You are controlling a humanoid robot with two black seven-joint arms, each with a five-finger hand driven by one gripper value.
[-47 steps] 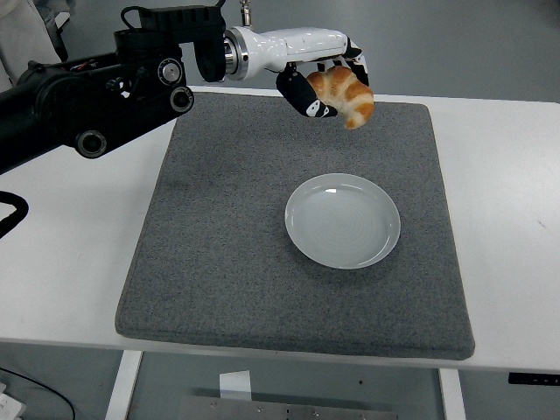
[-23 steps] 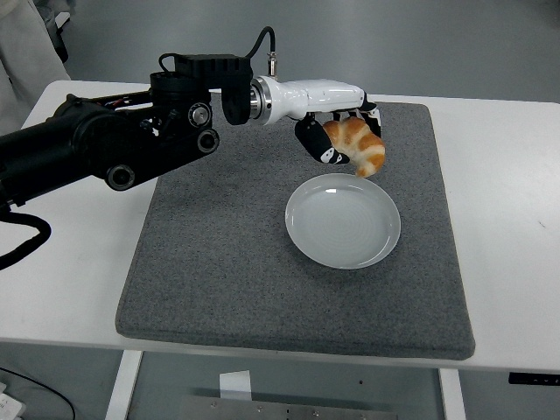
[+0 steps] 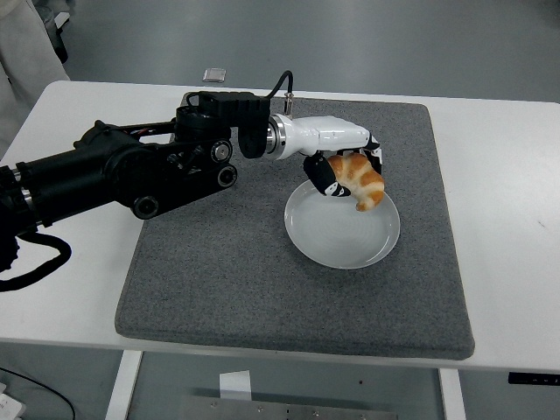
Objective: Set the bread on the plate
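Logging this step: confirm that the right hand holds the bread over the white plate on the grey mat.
Wrong hand. The head view shows the left hand holding the bread over the white plate on the grey mat; no right arm is visible.

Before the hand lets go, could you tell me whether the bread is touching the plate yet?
Cannot tell. In the head view the bread, gripped by the left hand, overlaps the plate's far rim, but from above no contact or gap shows plainly.
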